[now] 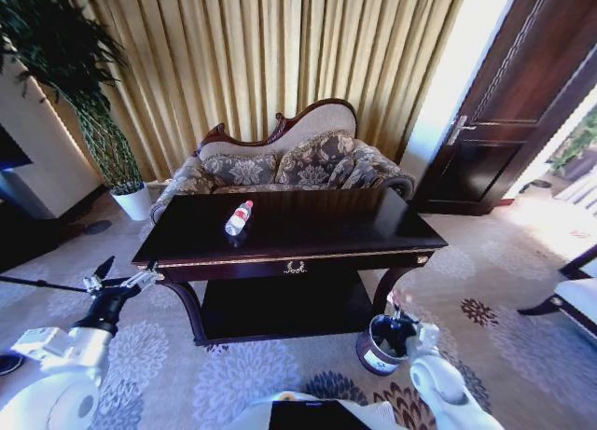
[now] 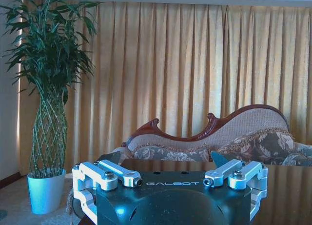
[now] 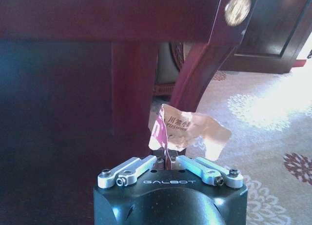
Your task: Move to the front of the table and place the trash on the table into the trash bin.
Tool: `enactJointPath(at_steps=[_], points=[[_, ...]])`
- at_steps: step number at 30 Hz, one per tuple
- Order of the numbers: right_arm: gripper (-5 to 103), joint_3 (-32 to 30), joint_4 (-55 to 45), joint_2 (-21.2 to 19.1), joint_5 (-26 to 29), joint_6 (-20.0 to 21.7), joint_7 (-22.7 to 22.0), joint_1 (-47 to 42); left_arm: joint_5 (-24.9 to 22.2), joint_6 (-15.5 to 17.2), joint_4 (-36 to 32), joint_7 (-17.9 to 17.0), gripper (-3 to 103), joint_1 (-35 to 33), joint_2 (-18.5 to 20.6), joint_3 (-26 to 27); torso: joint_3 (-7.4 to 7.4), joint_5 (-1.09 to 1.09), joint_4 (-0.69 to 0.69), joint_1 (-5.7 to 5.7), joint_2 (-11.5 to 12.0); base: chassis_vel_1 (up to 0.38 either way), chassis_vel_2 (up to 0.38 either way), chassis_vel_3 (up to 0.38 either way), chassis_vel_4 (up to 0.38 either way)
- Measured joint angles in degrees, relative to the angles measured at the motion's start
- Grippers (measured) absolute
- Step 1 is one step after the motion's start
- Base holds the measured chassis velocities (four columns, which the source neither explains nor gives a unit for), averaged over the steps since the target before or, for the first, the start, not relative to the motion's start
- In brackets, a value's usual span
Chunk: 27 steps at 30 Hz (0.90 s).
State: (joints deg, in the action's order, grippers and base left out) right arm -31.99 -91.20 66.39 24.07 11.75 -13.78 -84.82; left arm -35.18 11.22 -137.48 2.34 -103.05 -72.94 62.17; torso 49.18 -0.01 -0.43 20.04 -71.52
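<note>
The dark table point(image 1: 373, 232) stands straight ahead, and a clear bottle with a red cap point(image 1: 239, 217) lies on its left half. My left gripper point(image 1: 126, 273) hovers open and empty by the table's front left corner; the left wrist view shows its fingers point(image 2: 109, 158) spread wide toward the tabletop point(image 2: 287, 186). My right gripper point(image 1: 403, 325) hangs low at the front right, just above the round dark trash bin point(image 1: 377, 353). In the right wrist view that gripper point(image 3: 165, 159) is shut on a crumpled beige-and-pink wrapper point(image 3: 190, 131), with the table leg point(image 3: 195, 83) behind it.
A patterned sofa point(image 1: 280, 164) stands behind the table in front of gold curtains. A tall plant in a white pot point(image 1: 133, 202) is at the back left. A dark door point(image 1: 504, 122) is at the right, and a white-cushioned bench point(image 1: 574, 295) sits at the right edge.
</note>
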Motion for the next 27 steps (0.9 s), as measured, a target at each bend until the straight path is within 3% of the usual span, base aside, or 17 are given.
enactJointPath(at_steps=[10, 18, 22, 26, 27], points=[[0, 4.1, 20.7, 1.8, -4.5, -0.2, -1.9, 10.5, -0.2, -0.2, -0.4, 0.0, 100, -0.3, -0.6, 0.2, 0.00, 0.00, -0.01, 0.00, 0.0, 0.000, 0.000, 0.000, 0.000], [-1, 5.2, 27.3, 2.2, -5.7, -1.0, -6.2, 13.7, -0.5, -0.2, -0.6, -0.1, 100, -0.3, -0.8, 0.6, 0.00, -0.01, -0.01, 0.00, 0.0, 0.000, 0.000, 0.000, 0.000], [10, 5.5, 27.4, 2.0, -5.8, -1.2, -6.8, 13.8, -0.5, -0.3, -0.7, -0.2, 100, -0.4, -1.0, 0.5, 0.00, -0.01, 0.00, 0.00, 0.0, 0.000, 0.000, 0.000, 0.000], [31, 5.5, 26.9, 1.8, -5.9, -1.2, -6.9, 13.7, -0.5, -0.3, -0.8, -0.2, 100, -0.3, -1.0, 0.4, 0.00, -0.01, 0.00, -0.01, 0.0, 0.000, 0.000, 0.000, 0.000], [31, 5.5, 26.9, 1.8, -5.9, -1.2, -6.9, 13.7, -0.5, -0.3, -0.8, -0.2, 100, -0.3, -1.0, 0.4, 0.00, -0.01, 0.00, -0.01, 0.0, 0.000, 0.000, 0.000, 0.000]])
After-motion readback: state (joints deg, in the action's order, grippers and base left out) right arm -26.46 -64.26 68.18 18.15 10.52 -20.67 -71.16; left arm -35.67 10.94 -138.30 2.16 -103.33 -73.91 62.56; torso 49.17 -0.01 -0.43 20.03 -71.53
